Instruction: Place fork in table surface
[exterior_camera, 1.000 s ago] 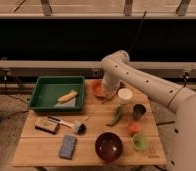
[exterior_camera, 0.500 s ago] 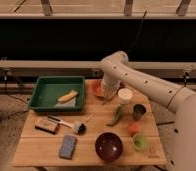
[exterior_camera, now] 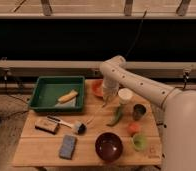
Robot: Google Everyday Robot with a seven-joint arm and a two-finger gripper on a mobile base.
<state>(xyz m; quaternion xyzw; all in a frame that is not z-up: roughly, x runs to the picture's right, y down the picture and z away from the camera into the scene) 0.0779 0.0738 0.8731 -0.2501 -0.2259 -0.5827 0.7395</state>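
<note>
My gripper [exterior_camera: 107, 101] hangs from the white arm over the back middle of the light wooden table surface [exterior_camera: 36, 145]. It is between the orange bowl [exterior_camera: 96, 89] and the white cup [exterior_camera: 125, 95]. A thin pale sliver that may be the fork [exterior_camera: 90, 120] lies on the table down-left of the gripper, between the brush head and the green pepper [exterior_camera: 116, 116]. I cannot tell whether the gripper holds anything.
A green tray [exterior_camera: 43, 102] with a yellow item stands at the back left. A black-headed brush [exterior_camera: 79, 128], a tan block [exterior_camera: 46, 125] and a blue sponge [exterior_camera: 67, 146] lie at the left front. A dark bowl [exterior_camera: 109, 146], a green cup [exterior_camera: 138, 141], an orange item [exterior_camera: 133, 128] and a dark cup [exterior_camera: 138, 111] are on the right.
</note>
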